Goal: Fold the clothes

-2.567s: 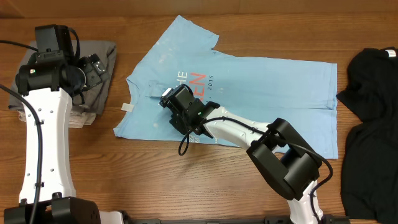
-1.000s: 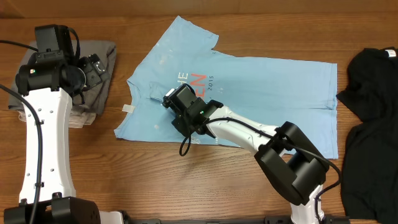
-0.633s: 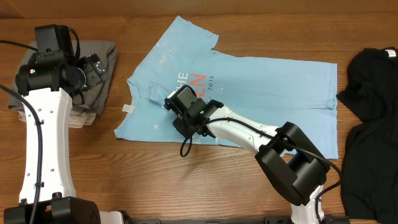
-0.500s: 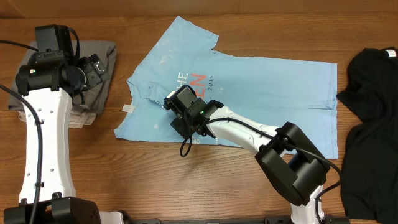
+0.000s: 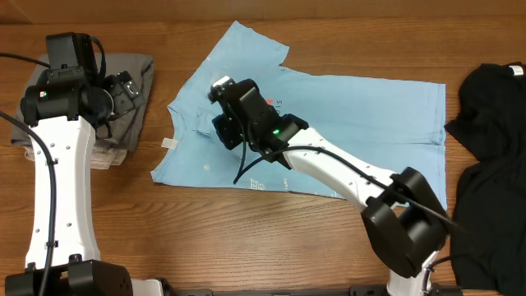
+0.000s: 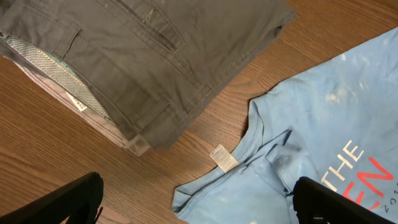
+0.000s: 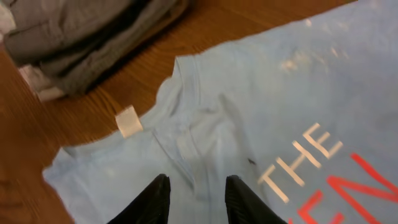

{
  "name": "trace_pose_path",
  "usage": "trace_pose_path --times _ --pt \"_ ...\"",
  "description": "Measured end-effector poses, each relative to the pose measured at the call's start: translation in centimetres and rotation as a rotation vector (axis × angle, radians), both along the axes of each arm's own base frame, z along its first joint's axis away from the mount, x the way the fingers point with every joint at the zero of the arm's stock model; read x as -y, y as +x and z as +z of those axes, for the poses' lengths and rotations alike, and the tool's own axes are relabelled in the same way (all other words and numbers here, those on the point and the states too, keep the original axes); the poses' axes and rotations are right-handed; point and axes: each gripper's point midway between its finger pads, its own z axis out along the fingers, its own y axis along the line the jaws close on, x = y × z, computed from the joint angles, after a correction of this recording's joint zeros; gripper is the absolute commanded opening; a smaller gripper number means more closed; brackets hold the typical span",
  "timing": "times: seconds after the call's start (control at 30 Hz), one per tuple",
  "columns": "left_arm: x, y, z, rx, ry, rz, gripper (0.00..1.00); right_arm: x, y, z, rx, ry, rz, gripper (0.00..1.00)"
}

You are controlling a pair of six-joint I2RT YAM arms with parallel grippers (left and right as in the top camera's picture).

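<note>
Light blue T-shirt [image 5: 362,123] spread on the surface [image 5: 246,238], long axis left-right overhead, collar left, hem right, chest lettering [image 7: 311,165] partly hidden under right gripper [image 7: 196,202], jaws narrowly parted, empty, left gripper [image 6: 199,198] wide, empty.

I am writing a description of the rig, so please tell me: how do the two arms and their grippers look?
The left arm and right arm have white tubular links with black joint housings. A black cable hangs loose under the right wrist, where a small green light glows. The right gripper's fingers are black and tapered.
</note>
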Motion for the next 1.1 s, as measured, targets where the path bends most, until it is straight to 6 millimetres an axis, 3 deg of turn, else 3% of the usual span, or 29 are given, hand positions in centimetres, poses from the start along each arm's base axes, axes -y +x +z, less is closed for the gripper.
trace_pose_path --times 0.07,0.3,0.63,0.8,1.0,1.1 --pt "0.0 0.0 0.0 -0.001 -0.001 0.0 1.0 -0.7 0.6 -1.1 0.002 0.018 -0.002 0.24" --pt "0.0 0.0 0.0 0.0 -0.002 -0.001 1.0 -2.8 2.0 -8.1 -0.014 0.046 0.011 0.18" --pt "0.0 0.0 0.0 0.0 -0.002 -0.001 1.0 -4.7 1.0 -11.3 -0.044 0.077 0.063 0.17" --pt "0.0 0.0 0.0 0.0 -0.002 -0.001 1.0 -5.1 1.0 -11.1 -0.032 0.091 0.069 0.17" --pt "0.1 0.0 0.0 0.0 -0.003 -0.001 1.0 -4.7 1.2 -10.6 -0.037 0.093 0.065 0.27" --pt "0.0 0.0 0.0 0.0 -0.002 -0.001 1.0 -3.2 2.0 -8.0 -0.039 0.097 0.038 0.3"
